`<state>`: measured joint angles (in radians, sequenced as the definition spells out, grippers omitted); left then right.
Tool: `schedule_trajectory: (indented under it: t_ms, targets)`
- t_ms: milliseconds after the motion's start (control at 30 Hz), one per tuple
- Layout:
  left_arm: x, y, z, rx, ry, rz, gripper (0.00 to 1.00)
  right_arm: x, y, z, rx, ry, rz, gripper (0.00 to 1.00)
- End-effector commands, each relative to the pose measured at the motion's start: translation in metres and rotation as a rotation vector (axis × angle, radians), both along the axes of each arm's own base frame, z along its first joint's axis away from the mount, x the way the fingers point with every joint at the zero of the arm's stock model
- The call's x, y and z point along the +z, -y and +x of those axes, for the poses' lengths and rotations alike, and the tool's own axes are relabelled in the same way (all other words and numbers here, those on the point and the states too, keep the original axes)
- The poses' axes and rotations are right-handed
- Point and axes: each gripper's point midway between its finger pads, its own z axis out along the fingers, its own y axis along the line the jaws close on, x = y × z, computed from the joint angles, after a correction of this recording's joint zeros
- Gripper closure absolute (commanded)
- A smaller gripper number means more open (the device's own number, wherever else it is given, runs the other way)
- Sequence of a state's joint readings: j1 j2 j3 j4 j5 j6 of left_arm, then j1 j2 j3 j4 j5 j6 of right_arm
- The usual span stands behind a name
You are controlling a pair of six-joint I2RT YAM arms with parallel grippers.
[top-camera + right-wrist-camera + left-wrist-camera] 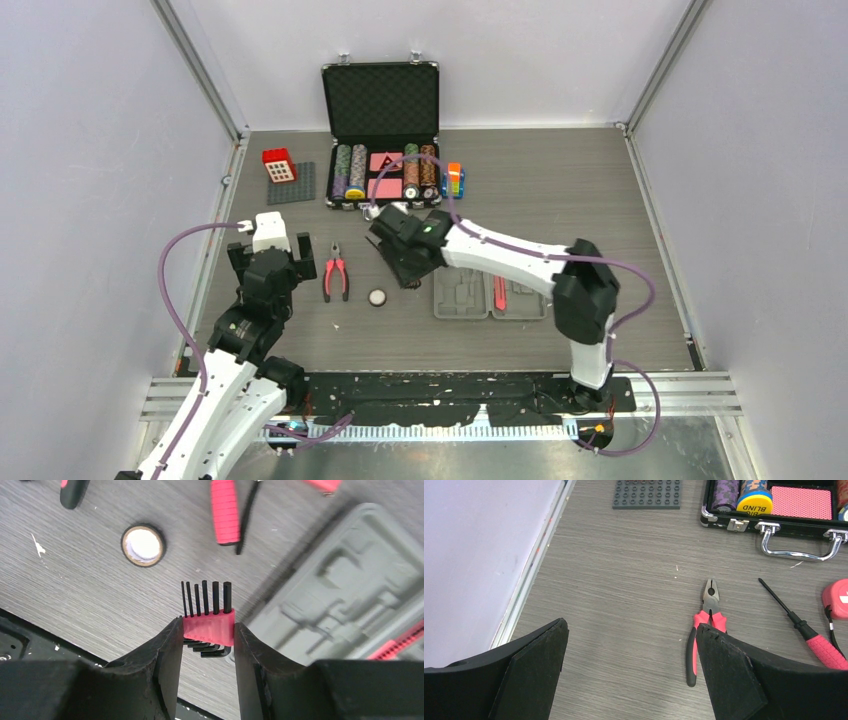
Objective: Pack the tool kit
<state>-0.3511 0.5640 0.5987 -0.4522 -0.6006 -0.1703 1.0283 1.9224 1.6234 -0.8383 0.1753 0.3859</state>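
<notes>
1. My left hand [630, 626] hangs wide open over the worktop [624, 570], just left of the pliers [710, 600].
2. My right hand [206, 626] clamps the red hex-key holder [210, 631].
3. The grey case [462, 294] lies open just right of it, flat on the worktop.

Table [560, 200]: grey wood-grain laminate, matt, fine streaks.
Tool kit case [350, 595]: moulded grey plastic, dull, smooth.
Hex key set [209, 626]: red plastic holder, satin; keys black metal, matt.
Pliers [704, 617]: bare steel jaws, soft sheen; red-and-black plastic grips.
Screwdriver [802, 626]: black shaft; red handle, ribbed.
Far black case [381, 100]: dimpled foam lining in lid; handle [799, 545] chromed, glossy.
Baseplate [646, 492], far left: grey studded plastic.
Left gripper [630, 625]: fingers [534, 665] matt black, faintly grainy.
</notes>
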Motion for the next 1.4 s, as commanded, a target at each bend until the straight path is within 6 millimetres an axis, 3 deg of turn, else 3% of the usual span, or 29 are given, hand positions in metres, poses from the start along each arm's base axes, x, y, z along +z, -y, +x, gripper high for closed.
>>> schedule_trajectory:
  t_ms: [0,33,100,133,167,267,400,500,700,933,1167,1367]
  targets:
    - [0.013,0.003,0.007,-0.011,0.063,-0.015,0.01,0.048,0.057,0.028,-0.135,0.094,0.035,0.70]
    - [0.012,0.003,0.007,-0.014,0.062,-0.015,0.01,0.039,0.072,0.028,-0.158,0.082,0.008,0.70]
    - [0.013,0.004,0.008,-0.017,0.061,-0.013,0.01,0.048,0.104,0.033,-0.225,0.095,0.019,0.70]
    - [0.012,0.004,0.008,-0.017,0.060,-0.011,0.01,0.038,0.125,0.036,-0.269,0.082,-0.008,0.70]
    - [0.012,0.004,0.008,-0.018,0.059,-0.009,0.00,0.045,0.136,0.036,-0.287,0.097,0.004,0.70]
    - [0.011,0.003,0.008,-0.015,0.056,-0.002,0.01,0.032,0.187,0.043,-0.397,0.075,-0.024,0.70]
    - [0.010,0.002,0.009,-0.014,0.055,0.004,0.01,0.022,0.230,0.046,-0.486,0.072,-0.041,0.70]
    - [0.006,0.003,0.011,-0.016,0.035,0.011,0.01,0.012,0.251,0.052,-0.544,0.056,-0.030,0.70]
    - [0.004,0.003,0.012,-0.014,0.029,0.018,0.01,-0.019,0.268,0.057,-0.613,-0.004,-0.002,0.70]
    - [0.003,0.004,0.013,-0.018,0.020,0.023,0.01,-0.046,0.275,0.052,-0.637,-0.063,0.014,0.69]
    - [0.001,0.004,0.014,-0.019,0.015,0.027,0.01,-0.064,0.279,0.045,-0.642,-0.102,-0.015,0.66]
    - [0.000,0.004,0.014,-0.021,0.010,0.028,0.01,-0.064,0.283,0.040,-0.644,-0.104,-0.027,0.61]
